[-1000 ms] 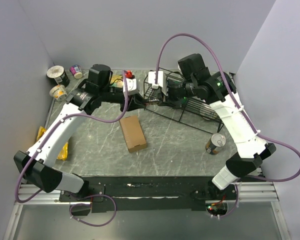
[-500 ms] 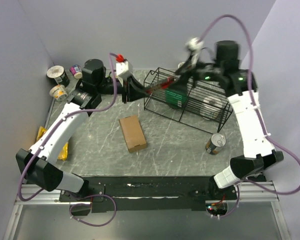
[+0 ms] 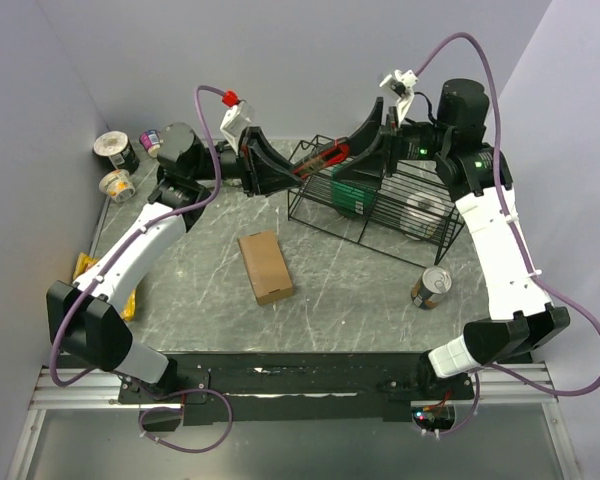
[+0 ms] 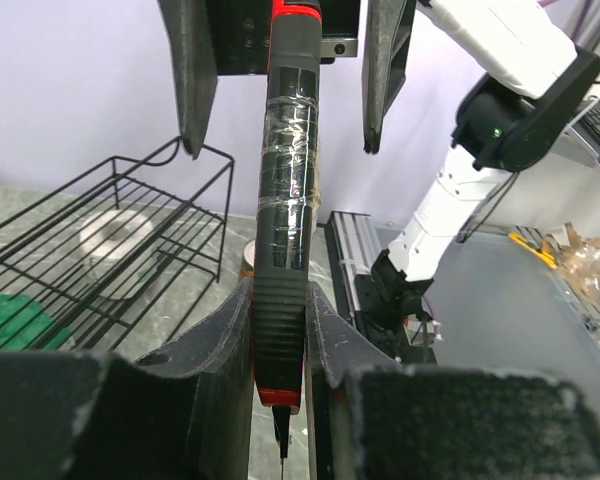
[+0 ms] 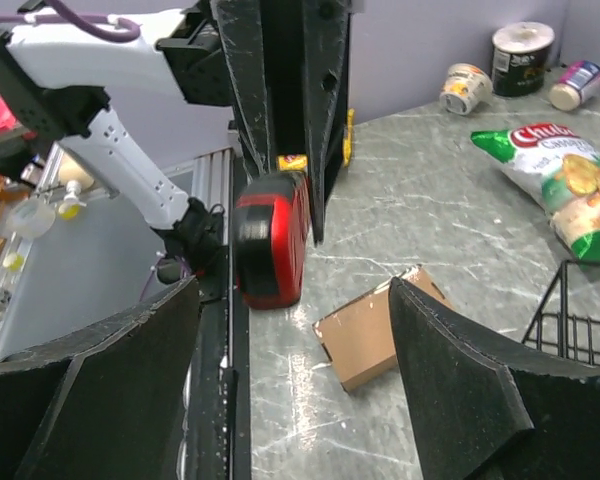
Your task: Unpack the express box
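Contact with the box (image 3: 265, 266) is made by neither pincer. It is seen lying flat on the grey counter (image 3: 350, 300), in front of the wire basket (image 3: 298, 195) and roughly midway between the two arms.

The left pincer (image 3: 263, 168) is raised above the counter near the basket's left end and is clamped on a red and black knife (image 3: 320, 157). In the left wrist view the ribbed handle is seen squeezed between both fingers (image 4: 225, 330), and the taped body of the knife is pointed away from them.

The right pincer (image 3: 362, 148) is held at the knife's far end with its fingers well apart. As shown from the left wrist, one finger is placed on each side of the knife and neither is touching it. From the right wrist the red end of the knife is seen between the spread fingers (image 5: 460, 380), with the box on the counter below.

Inside the basket a green item (image 3: 352, 195) and a round white item (image 3: 420, 213) are seen. A tin can (image 3: 432, 287) is stood upright on the counter just beside the basket's near right corner. Three cups (image 3: 115, 152) are gathered in the far left corner, and a chip bag (image 5: 560, 190) is laid on the counter not far from them.
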